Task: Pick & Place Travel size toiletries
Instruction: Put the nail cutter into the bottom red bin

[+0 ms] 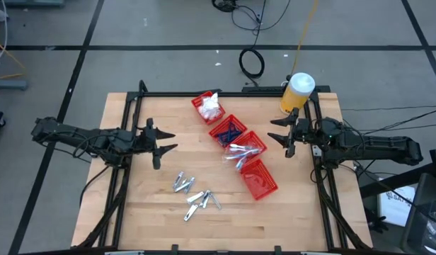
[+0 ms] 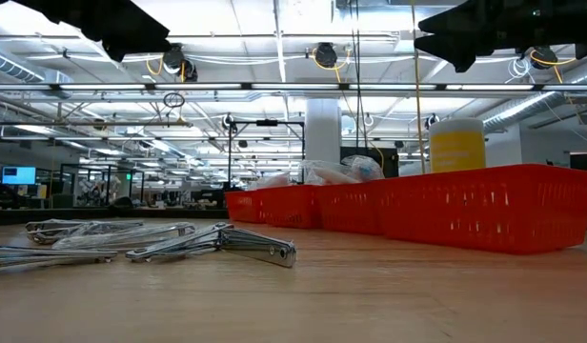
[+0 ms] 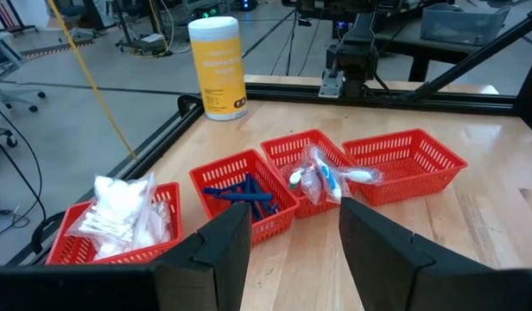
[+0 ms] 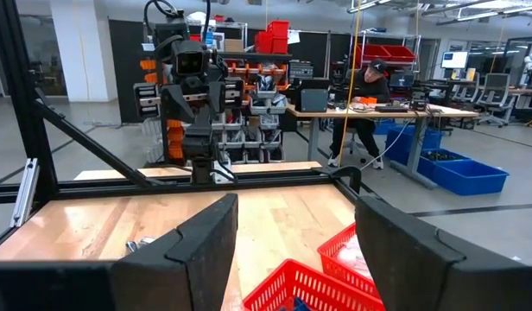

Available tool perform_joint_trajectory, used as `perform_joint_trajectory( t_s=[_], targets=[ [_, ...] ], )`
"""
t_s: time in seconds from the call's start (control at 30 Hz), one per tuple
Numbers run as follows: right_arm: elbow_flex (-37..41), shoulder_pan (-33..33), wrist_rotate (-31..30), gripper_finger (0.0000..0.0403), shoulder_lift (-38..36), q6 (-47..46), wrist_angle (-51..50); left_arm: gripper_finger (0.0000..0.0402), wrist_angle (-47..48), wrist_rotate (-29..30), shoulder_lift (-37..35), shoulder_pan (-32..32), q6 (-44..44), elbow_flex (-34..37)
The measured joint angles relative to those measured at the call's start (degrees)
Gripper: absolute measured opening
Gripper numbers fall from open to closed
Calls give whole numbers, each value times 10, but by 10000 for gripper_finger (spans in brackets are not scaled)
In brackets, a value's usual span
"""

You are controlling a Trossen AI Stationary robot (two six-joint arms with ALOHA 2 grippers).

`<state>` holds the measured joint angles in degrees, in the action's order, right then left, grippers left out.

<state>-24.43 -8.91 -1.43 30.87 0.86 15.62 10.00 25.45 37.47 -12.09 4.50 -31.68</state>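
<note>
Several small silvery pieces [image 1: 193, 193] lie loose on the wooden table toward its near edge, and they show flat on the wood [image 2: 179, 244] in the low view. Four red bins stand in a slanting row. One holds white soft packets [image 1: 211, 106], the second dark blue pieces [image 3: 242, 192], the third clear-wrapped sticks [image 3: 326, 177], and the last bin [image 1: 260, 178] shows nothing inside. My left gripper [image 1: 163, 139] hovers open at the table's left side, above the wood. At the right side my right gripper [image 1: 277, 132] hovers open. Neither has anything between its fingers.
A tall yellow bottle with a white cap [image 1: 297, 92] stands at the far right corner. A black frame [image 1: 126, 113] runs along the table's edges. Bare wood lies between the silvery pieces and the bins. A person [image 4: 367, 97] sits at a desk beyond the table.
</note>
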Motion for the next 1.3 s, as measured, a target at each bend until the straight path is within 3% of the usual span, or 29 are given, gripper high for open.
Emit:
perform_joint_trajectory(
  t_s=[1.0, 1.3],
  targets=[
    [0, 0, 0, 222, 0, -3, 0, 175, 0, 0, 0, 0, 0, 0],
    [22, 0, 1, 222, 1, -63, 12, 175, 0, 0, 0, 0, 0, 0]
  ],
)
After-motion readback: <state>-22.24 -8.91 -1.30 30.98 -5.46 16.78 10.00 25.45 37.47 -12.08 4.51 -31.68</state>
